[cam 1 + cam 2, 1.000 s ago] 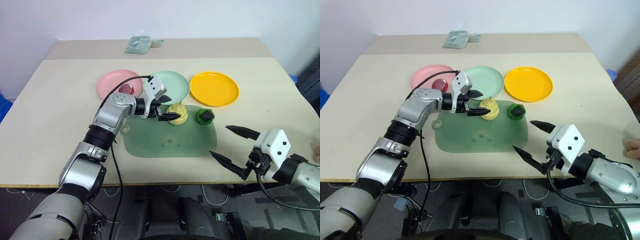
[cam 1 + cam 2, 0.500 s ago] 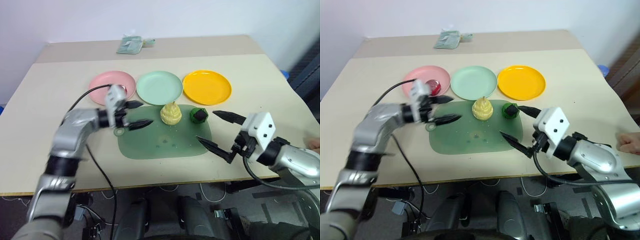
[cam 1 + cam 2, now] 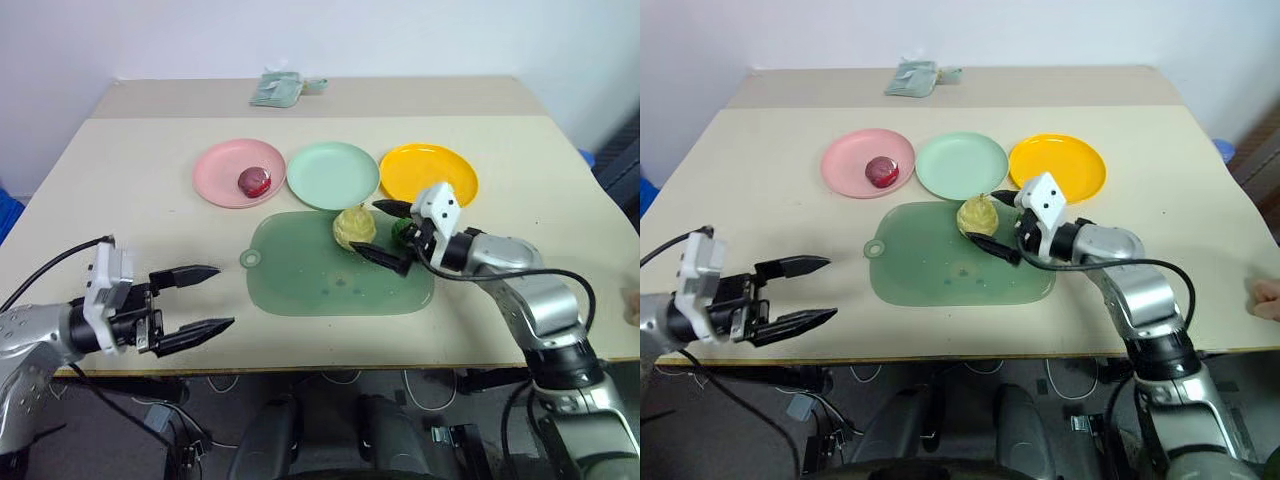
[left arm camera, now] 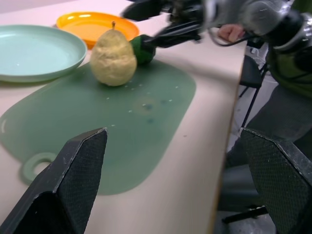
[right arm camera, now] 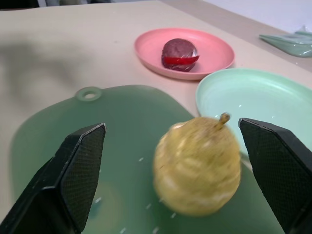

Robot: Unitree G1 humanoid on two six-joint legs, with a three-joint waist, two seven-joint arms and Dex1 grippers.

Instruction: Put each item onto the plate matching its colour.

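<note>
The round reddish-purple fruit (image 3: pixel 253 180) lies on the pink plate (image 3: pixel 215 170). Beside it stand the bare mint green plate (image 3: pixel 333 175) and the bare orange-yellow plate (image 3: pixel 428 175). The pale-yellow pear (image 3: pixel 354 224) stands upright on the green cutting mat (image 3: pixel 310 275), with the dark green lump (image 4: pixel 141 48) just to its right. My right gripper (image 3: pixel 366 226) is open, its fingertips (image 3: pixel 378 205) reaching the pear's right side, and it hides most of the lump. My left gripper (image 3: pixel 222 296) is open with nothing in it, over the table's front left.
A folded pale green cloth (image 3: pixel 275 90) lies at the table's far edge. A person's hand (image 3: pixel 1268 298) rests at the right edge of the table. Bare tabletop stretches left of the mat and in front of the plates.
My left arm has drawn back from the pear to the table's front left, still open. My right gripper has come forward over the mat, up to the pear.
</note>
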